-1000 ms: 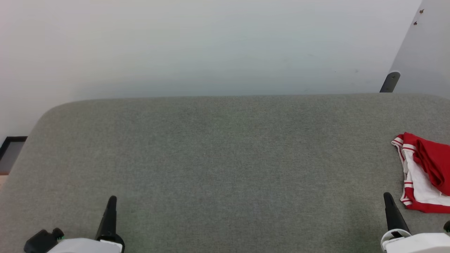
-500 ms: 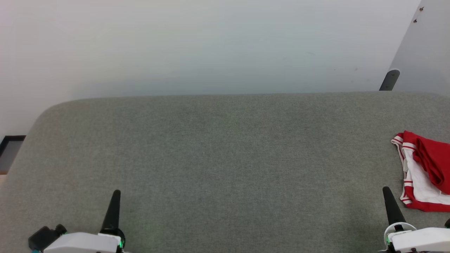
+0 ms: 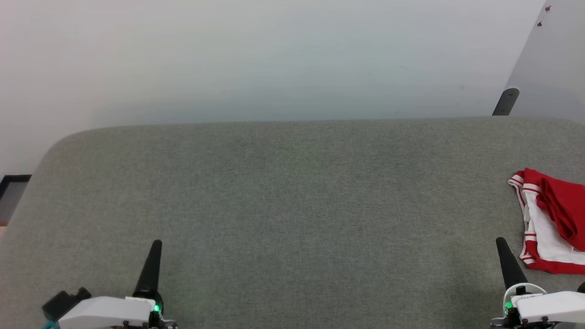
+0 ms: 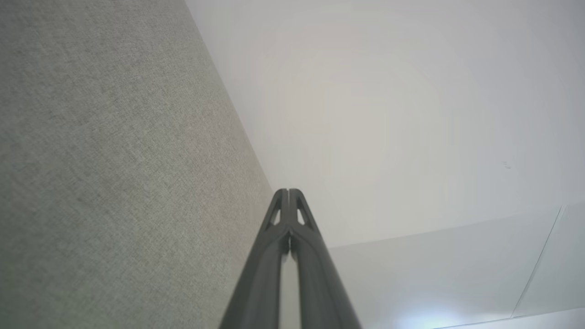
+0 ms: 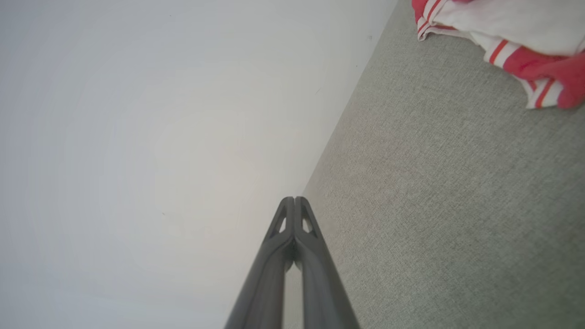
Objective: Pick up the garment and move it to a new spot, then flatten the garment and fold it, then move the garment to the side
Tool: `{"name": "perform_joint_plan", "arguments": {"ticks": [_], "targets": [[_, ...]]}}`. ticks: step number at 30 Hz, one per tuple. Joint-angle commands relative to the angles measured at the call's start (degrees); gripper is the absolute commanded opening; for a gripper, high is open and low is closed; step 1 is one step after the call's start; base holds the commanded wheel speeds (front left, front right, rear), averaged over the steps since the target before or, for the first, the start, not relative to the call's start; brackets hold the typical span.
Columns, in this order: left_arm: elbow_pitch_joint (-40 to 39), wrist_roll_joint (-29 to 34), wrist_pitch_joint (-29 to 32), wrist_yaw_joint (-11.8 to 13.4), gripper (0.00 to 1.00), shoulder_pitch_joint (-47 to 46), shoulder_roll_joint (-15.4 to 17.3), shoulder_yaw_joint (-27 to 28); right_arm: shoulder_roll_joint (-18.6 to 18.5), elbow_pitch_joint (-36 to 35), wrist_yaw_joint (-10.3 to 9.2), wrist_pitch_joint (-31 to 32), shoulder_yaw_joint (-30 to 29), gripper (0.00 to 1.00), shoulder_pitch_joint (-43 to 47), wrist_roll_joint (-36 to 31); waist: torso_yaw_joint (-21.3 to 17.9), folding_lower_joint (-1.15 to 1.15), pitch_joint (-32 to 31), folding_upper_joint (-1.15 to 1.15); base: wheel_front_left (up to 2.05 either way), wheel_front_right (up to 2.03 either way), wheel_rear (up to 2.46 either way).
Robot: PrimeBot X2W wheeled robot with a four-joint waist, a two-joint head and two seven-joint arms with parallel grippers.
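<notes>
Currently the garment (image 3: 553,228) lies folded at 3 o'clock on the grey surface (image 3: 292,205). Left pincer (image 3: 156,243) at 7 o'clock and right pincer (image 3: 500,240) at 5 o'clock are fully closed and empty, probably parked clear of it.

Garment (image 3: 550,224) cut off at right edge

Garment (image 3: 550,224) at table's (image 3: 283,192) right edge
</notes>
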Motion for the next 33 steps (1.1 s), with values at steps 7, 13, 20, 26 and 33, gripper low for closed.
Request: {"name": "perform_joint_plan", "arguments": {"ticks": [7, 13, 20, 26, 33], "targets": [[-0.07, -3.79, 1.25, -0.13, 0.00, -1.43, -0.58, 0.42, 0.14, 0.07, -0.02, 1.21, -0.23, 0.00, -1.63, 5.38, -0.10, 0.00, 0.22, 0.00, 0.00, 0.00, 0.00], [0.06, -6.06, 1.94, -0.14, 0.00, -1.76, -0.97, 0.54, 0.19, 0.25, -0.02, 1.91, -0.26, 0.00, -2.04, 8.55, -0.18, 0.00, 0.39, 0.00, 0.00, 0.00, 0.00], [0.18, -8.23, 2.64, -0.15, 0.00, -2.25, -1.40, 0.65, 0.25, 0.42, -0.01, 2.54, -0.30, 0.00, -2.52, 11.50, -0.25, 0.00, 0.56, 0.00, 0.00, 0.00, 0.00], [0.34, -10.77, 3.42, -0.16, 0.00, -2.68, -1.87, 0.79, 0.32, 0.62, -0.01, 3.40, -0.35, 0.00, -2.93, 14.79, -0.34, 0.00, 0.75, 0.00, 0.00, 0.00, 0.00], [0.48, -13.00, 4.13, -0.17, 0.00, -3.07, -2.31, 0.91, 0.40, 0.81, -0.01, 4.13, -0.40, 0.00, -3.36, 17.88, -0.43, 0.00, 0.94, 0.00, 0.00, 0.00, 0.00]]}}
